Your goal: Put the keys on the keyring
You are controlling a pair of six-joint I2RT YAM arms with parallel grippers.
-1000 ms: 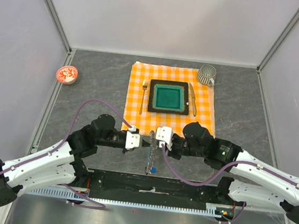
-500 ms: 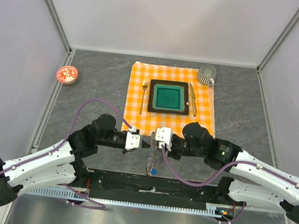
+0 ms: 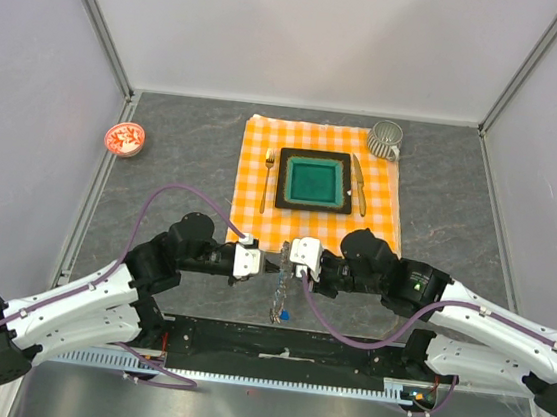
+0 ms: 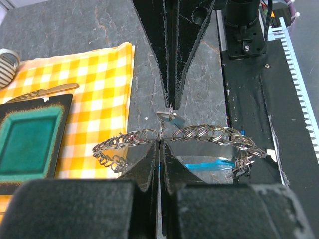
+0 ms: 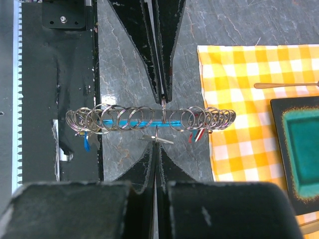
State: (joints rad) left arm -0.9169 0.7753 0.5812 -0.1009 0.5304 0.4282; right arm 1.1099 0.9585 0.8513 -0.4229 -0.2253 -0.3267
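Right wrist view: we see the keyring (image 5: 149, 118), a silvery coil of rings with a cyan clip, held crosswise between the arms, one end over the checked cloth (image 5: 239, 64). At mid-length the left gripper (image 5: 163, 97) pinches it; the right gripper (image 5: 155, 147) is clamped on a small key (image 5: 157, 140) just beside it.

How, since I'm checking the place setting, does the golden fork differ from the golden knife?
The slim golden metal fork lies left of the square teal plate, straight; the broader golden metal knife lies right of it, slightly tilted. Both rest on the orange checked cloth.
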